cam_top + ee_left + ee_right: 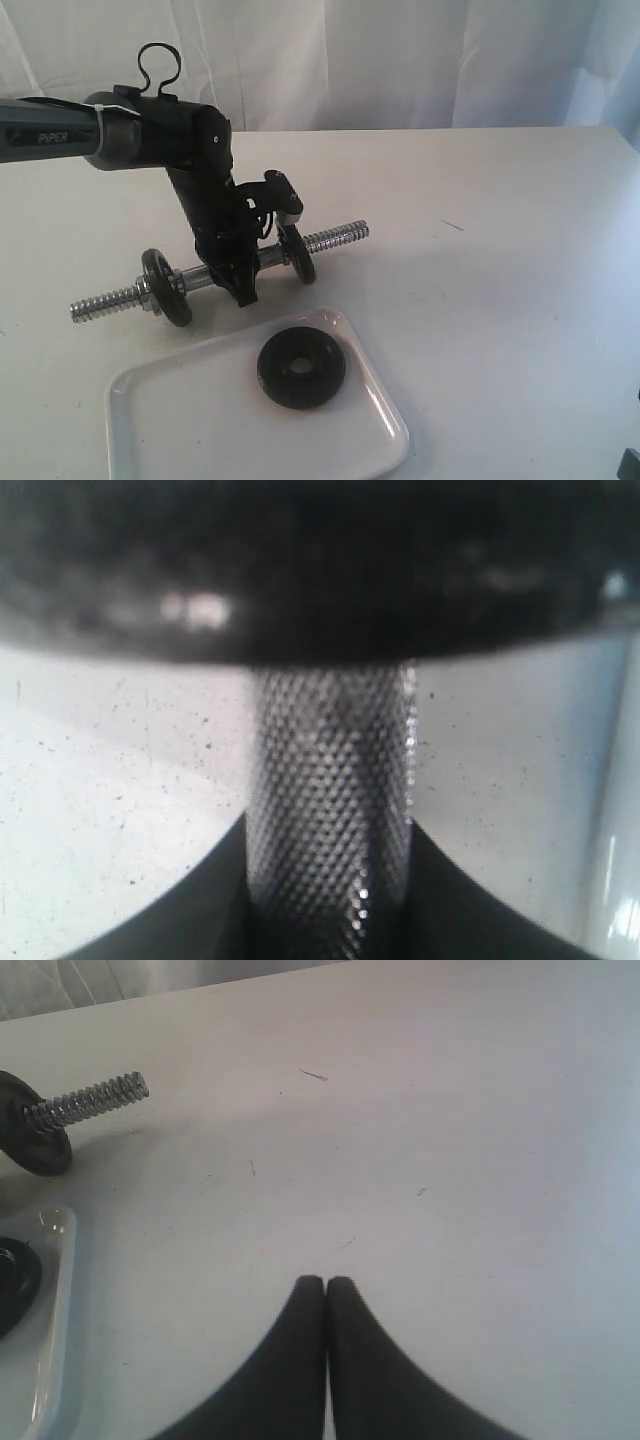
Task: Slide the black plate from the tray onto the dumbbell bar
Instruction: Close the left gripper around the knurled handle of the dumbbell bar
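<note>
The black plate (301, 367) lies flat in the white tray (160, 420) near the table's front. Behind the tray the chrome dumbbell bar (335, 238) rests across the table with two other black discs (165, 288) (298, 253) on it. My left gripper (240, 285) reaches down between those discs and is shut on the bar's knurled middle (330, 780), with one disc (300, 570) looming just beyond. My right gripper (326, 1284) is shut and empty over bare table, apart from the tray (52, 1260), the plate (10, 1278) and the bar's threaded end (95, 1098).
The left arm (60, 135) stretches in from the left above the table. A white curtain (400, 60) hangs behind the table's far edge. Bare table surface spreads to the right of the bar and tray.
</note>
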Controlling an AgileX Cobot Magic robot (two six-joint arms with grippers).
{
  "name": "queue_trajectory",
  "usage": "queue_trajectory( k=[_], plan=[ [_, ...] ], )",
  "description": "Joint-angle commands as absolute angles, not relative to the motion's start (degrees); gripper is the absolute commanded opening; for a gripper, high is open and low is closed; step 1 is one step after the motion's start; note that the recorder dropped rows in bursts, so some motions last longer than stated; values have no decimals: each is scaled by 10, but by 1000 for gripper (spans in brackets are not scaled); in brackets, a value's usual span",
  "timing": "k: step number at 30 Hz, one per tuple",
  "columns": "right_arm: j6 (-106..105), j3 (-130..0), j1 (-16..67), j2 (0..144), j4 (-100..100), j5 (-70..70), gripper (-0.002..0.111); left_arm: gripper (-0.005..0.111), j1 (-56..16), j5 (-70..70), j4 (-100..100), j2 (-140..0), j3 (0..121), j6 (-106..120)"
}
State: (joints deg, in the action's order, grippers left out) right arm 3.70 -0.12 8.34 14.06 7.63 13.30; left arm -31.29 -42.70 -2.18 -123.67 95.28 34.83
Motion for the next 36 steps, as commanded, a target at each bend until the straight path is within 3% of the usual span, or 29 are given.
queue_trajectory(
  k=[1,36],
  plan=[
    [37,0,79,138,74,127,0,0,-316,-422,-48,-1234,954,343],
    [37,0,79,138,74,127,0,0,-316,-373,-62,-1166,941,306]
  ],
)
